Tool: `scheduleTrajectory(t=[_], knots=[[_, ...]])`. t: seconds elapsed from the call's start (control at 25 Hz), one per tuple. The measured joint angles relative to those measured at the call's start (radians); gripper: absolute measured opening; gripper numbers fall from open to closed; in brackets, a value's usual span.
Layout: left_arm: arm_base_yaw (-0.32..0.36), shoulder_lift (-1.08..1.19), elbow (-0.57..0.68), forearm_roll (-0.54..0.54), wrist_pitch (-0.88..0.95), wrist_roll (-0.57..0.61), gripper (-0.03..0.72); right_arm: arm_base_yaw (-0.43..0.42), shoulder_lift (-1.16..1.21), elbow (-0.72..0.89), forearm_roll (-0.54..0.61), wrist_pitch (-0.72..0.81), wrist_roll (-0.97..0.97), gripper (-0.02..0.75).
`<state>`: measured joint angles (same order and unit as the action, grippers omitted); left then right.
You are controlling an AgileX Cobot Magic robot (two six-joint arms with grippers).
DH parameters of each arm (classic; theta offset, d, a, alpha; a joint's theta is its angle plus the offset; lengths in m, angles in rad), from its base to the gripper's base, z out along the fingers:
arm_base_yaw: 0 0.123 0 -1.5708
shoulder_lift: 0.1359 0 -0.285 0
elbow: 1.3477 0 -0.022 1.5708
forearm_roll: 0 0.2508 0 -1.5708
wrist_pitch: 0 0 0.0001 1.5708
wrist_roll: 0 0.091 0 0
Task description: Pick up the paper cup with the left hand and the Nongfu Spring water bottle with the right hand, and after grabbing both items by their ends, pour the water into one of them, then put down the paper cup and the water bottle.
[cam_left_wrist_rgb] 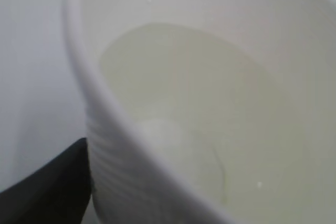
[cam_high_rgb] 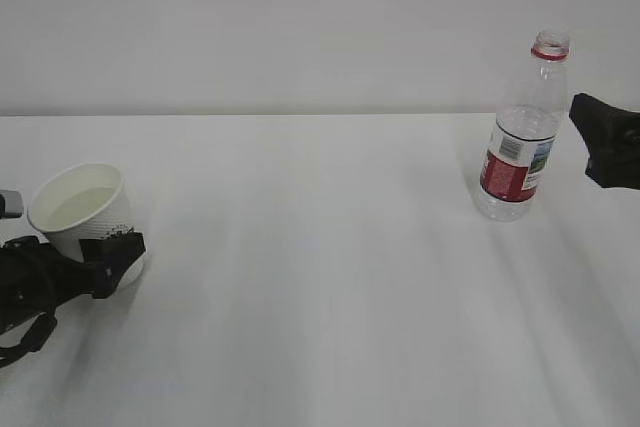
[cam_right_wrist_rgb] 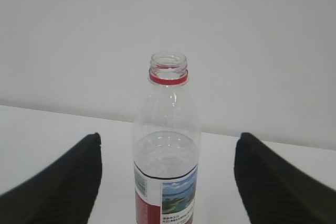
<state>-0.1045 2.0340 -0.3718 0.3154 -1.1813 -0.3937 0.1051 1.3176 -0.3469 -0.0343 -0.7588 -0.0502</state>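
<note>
At the near left of the table point(cam_high_rgb: 320, 297), the left hand point(cam_high_rgb: 112, 259) reaches in from the edge, its black fingers spread wide around the lower part of the cup point(cam_high_rgb: 85, 215). The cup stands upright on the table between them; whether the fingers actually press its wall cannot be told. The left wrist view looks down into the cup point(cam_left_wrist_rgb: 210, 98) from close by: pale water point(cam_left_wrist_rgb: 184, 114) lies in the bottom, and one black finger point(cam_left_wrist_rgb: 47, 187) sits just beside the ribbed outer wall.

Farther back on the right, the bottle point(cam_high_rgb: 522, 137) stands upright and capless on the table, red label low. The right hand point(cam_high_rgb: 605, 147) hovers just to its right, apart from it. In the right wrist view, its two fingers point(cam_right_wrist_rgb: 58, 187) stand wide open on either side of the bottle point(cam_right_wrist_rgb: 167, 150), with clear gaps.
</note>
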Motion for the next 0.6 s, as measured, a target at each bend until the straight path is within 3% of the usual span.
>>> scheduleTrajectory(t=[0.24,0.6], knots=[[0.0,0.0,0.0,-0.038,0.0,0.022,0.69,0.0,0.0,0.0,0.0,0.0,0.0,0.589],[0.0,0.0,-0.006,-0.091,0.02,0.258,0.689,0.0,0.0,0.0,0.0,0.0,0.0,0.589]])
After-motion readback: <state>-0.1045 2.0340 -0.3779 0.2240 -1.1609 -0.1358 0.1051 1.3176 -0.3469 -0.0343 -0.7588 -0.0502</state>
